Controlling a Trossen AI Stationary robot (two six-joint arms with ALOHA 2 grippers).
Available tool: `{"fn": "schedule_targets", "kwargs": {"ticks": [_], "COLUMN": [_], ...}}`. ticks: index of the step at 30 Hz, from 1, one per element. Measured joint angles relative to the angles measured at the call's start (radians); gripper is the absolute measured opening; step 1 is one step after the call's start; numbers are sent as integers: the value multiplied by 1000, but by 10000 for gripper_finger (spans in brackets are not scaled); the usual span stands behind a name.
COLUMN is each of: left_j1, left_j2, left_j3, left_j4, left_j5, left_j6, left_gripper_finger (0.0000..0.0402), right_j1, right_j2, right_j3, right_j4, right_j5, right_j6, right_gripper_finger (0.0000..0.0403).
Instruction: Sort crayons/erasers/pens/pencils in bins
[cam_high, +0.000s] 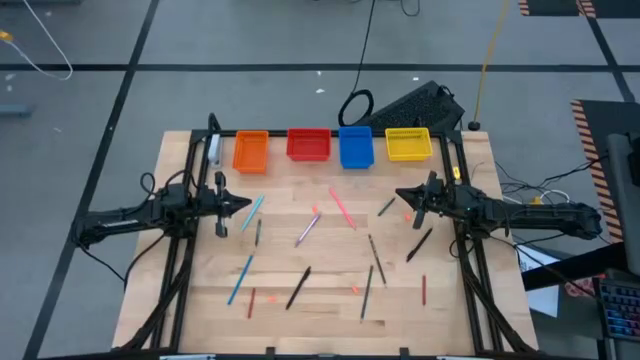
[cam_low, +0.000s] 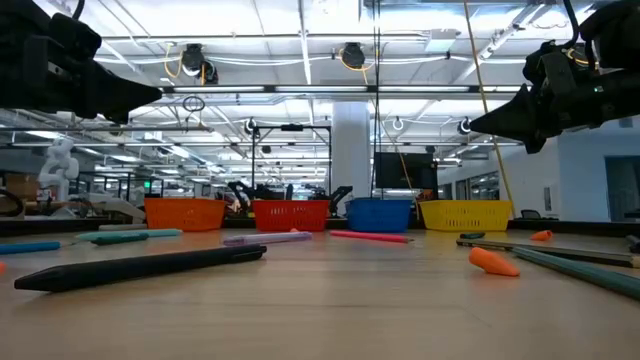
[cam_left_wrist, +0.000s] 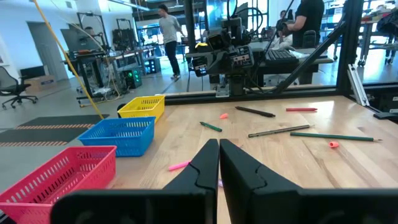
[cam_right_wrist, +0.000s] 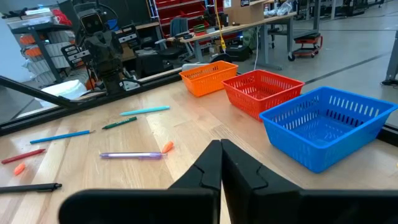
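Both arms are hovering above the table, left gripper (cam_high: 246, 204) and right gripper (cam_high: 401, 194) each pressed together and empty, pens and pencils (cam_high: 375, 259) lying scattered between them, bins (cam_high: 308, 145) lining the far edge.

You have four bins (cam_high: 330, 146) in a row along the desk's (cam_high: 200, 300) far edge, beyond both sets of fingers. The left fingers (cam_high: 243, 204) and right fingers (cam_high: 403, 195) hang pressed together above opposite sides, tips facing inward. Between and before them lie scattered pens (cam_high: 239, 278), pencils (cam_high: 367, 291), crayons (cam_high: 423, 289) and erasers (cam_high: 355, 290).
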Motion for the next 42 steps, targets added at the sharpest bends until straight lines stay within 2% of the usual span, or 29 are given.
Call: {"fn": "schedule_targets", "kwargs": {"ticks": [20, 29, 37, 42], "left_j1": [0, 0, 0, 0], "left_j2": [0, 0, 0, 0], "left_j3": [0, 0, 0, 0], "left_j4": [37, 147, 171, 151], "left_j5": [0, 2, -6, 81], "left_j6": [-7, -211, -279, -298], "left_gripper_finger": [21, 21, 21, 21], "right_j1": [0, 0, 0, 0], "right_j2": [0, 0, 0, 0], "right_j3": [0, 0, 0, 0], "right_j4": [0, 0, 0, 0], "right_j5": [0, 0, 0, 0], "right_j6": [0, 0, 0, 0], "right_gripper_finger": [0, 0, 0, 0]}}
